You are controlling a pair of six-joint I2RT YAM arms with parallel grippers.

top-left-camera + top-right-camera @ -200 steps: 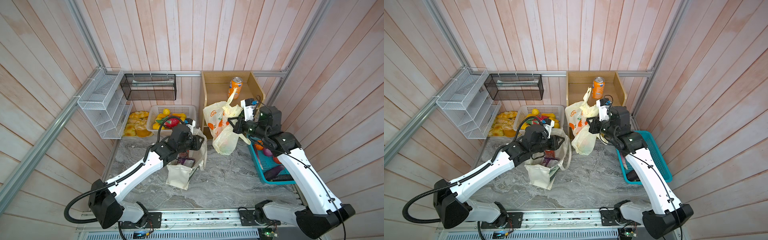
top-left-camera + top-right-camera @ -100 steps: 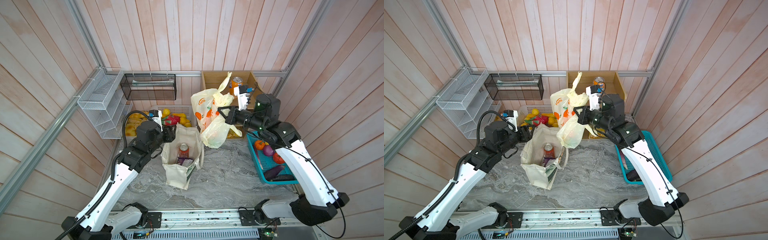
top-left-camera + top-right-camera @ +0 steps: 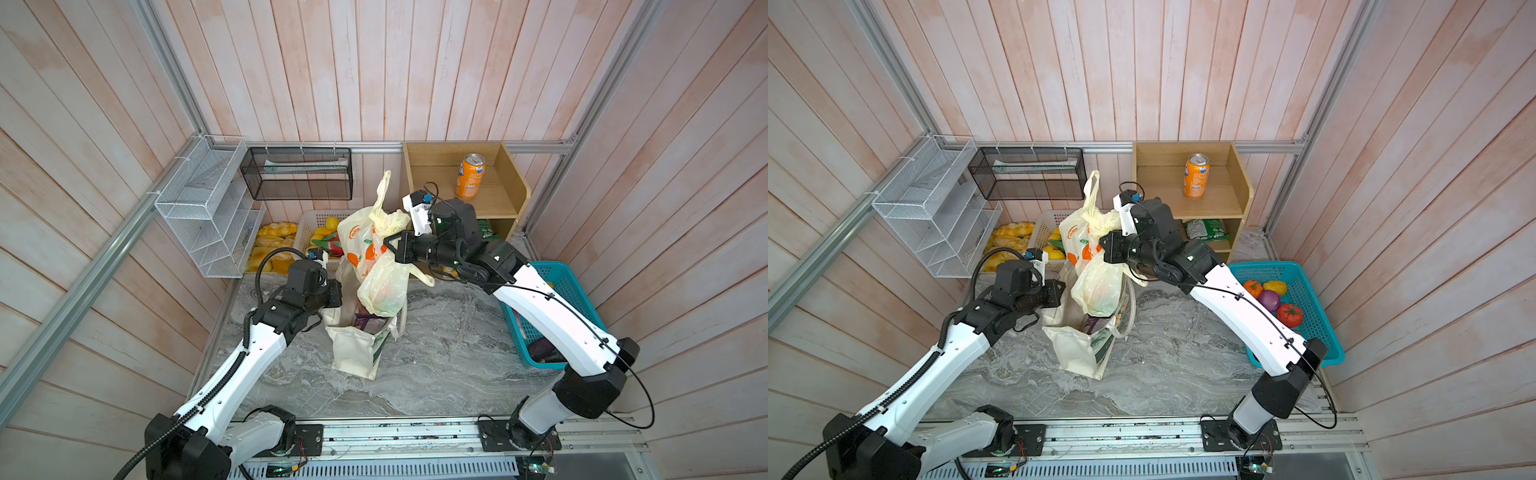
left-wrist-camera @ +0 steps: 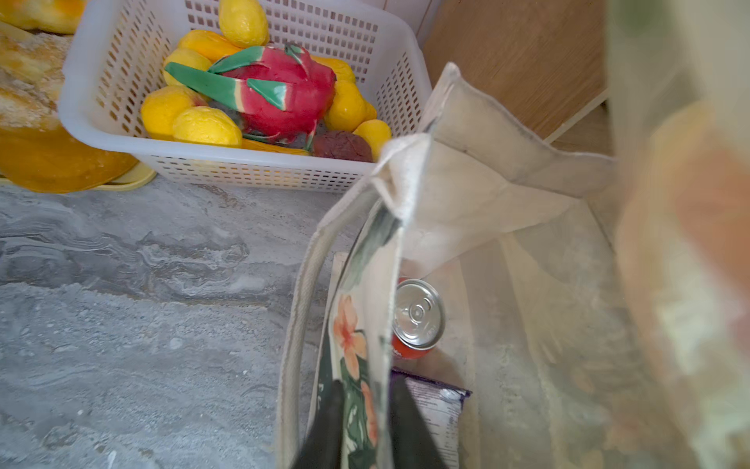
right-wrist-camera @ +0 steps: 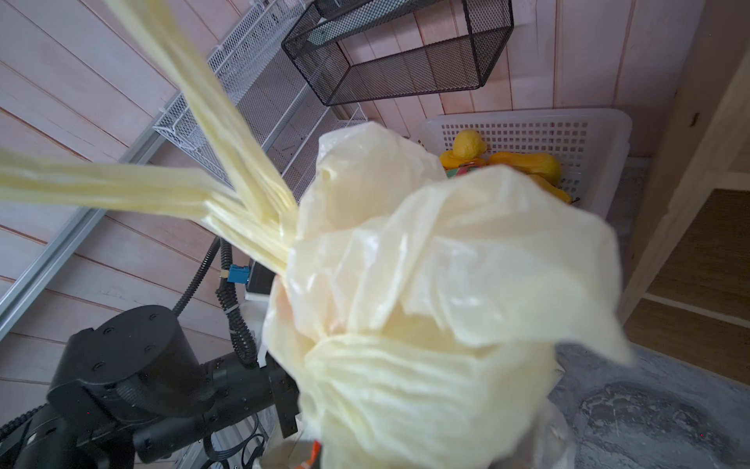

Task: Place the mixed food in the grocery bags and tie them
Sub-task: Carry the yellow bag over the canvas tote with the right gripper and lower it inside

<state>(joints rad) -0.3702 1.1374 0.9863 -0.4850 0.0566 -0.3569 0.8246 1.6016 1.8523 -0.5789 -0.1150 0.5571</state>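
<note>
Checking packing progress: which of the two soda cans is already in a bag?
The red soda can, inside the canvas tote; the orange soda can stands on the wooden shelf.

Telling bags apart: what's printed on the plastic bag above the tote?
Orange fruits with green leaves on the pale-yellow plastic bag, clearest in a top view.

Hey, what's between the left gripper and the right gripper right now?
The pale-yellow plastic bag, hanging from the right gripper beside the left gripper, which pinches the canvas tote; both top views show it.

In tote (image 3: pixel 353 357), can (image 4: pixel 418 320) beside packet (image 4: pixel 442 406) — plastic bag (image 3: pixel 384 286) above tote, fruit basket (image 4: pixel 259 170) behind, vegetable basket (image 3: pixel 1316 320) at right
</note>
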